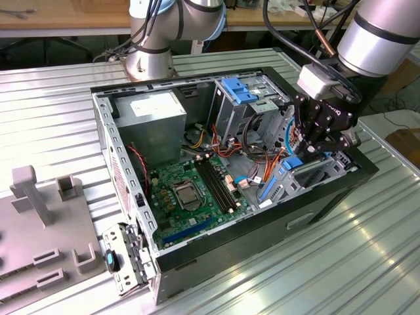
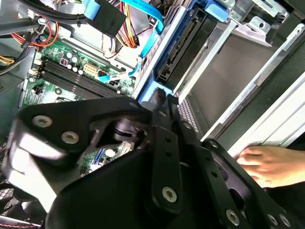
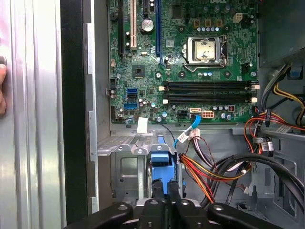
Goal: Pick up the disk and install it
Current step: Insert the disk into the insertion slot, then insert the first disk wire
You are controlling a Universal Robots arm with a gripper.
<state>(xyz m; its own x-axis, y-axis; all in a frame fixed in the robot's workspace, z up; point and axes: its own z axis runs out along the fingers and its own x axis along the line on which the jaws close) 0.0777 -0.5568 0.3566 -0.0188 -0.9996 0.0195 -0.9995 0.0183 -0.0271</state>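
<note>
Disk [image 2: 187,43]: dark, blue-railed, sitting in drive bay [image 2: 238,62] of computer case [image 1: 216,252], at the exterior view's right. Gripper [image 3: 165,188]: narrow, pinching disk's blue end rail.

second wrist view | disk [image 2: 186,43] mostly sunk in bay [image 2: 228,76], one edge showing | person's hand [image 2: 267,164] cut off at picture edge

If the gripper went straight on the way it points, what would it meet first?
The blue end of the disk, standing in the drive bay: in the first wrist view it lies directly ahead of the gripper. They look touching or nearly so, but depth is unclear.
</note>
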